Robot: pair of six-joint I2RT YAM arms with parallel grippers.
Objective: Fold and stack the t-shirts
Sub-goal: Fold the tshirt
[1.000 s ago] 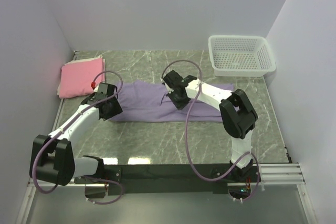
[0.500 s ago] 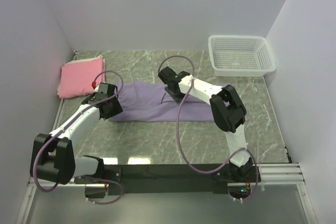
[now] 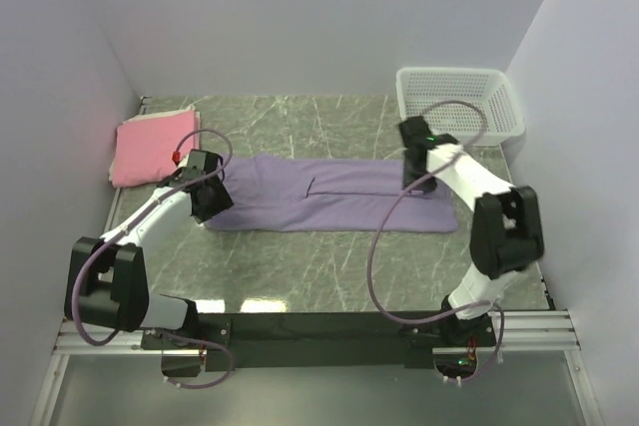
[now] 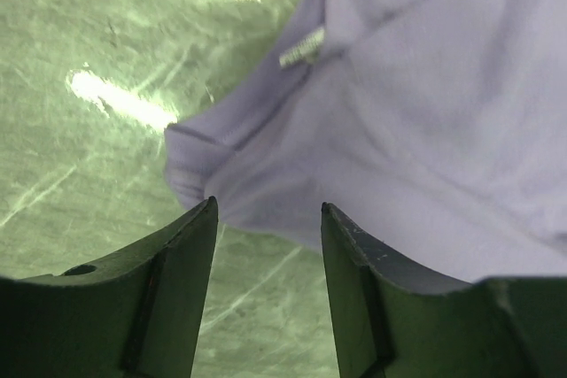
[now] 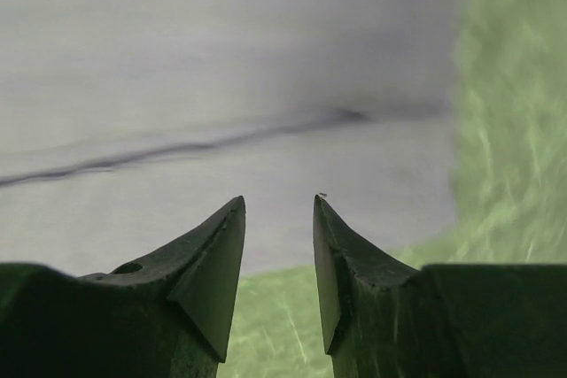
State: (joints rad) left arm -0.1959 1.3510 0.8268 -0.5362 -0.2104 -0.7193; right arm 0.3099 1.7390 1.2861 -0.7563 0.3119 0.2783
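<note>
Green-veined marble tabletop [image 3: 300, 276], seen from above: the right gripper [image 3: 413, 169] has left the middle of the lavender t-shirt [image 3: 329, 197] and swung to its right end, beside the white mesh basket [image 3: 459, 102]. The shirt now lies as a long flat band. The left gripper [image 3: 210, 205] sits at the band's left end, near the folded pink t-shirt [image 3: 150, 147].

Left wrist: fingers [image 4: 168, 289] moderately apart, nothing between them, hem corner just ahead.

Right wrist: fingers [image 5: 204, 272], shut a second ago, now parted and empty over the cloth's edge.

Likely both ends are being lined up for the next fold.
</note>
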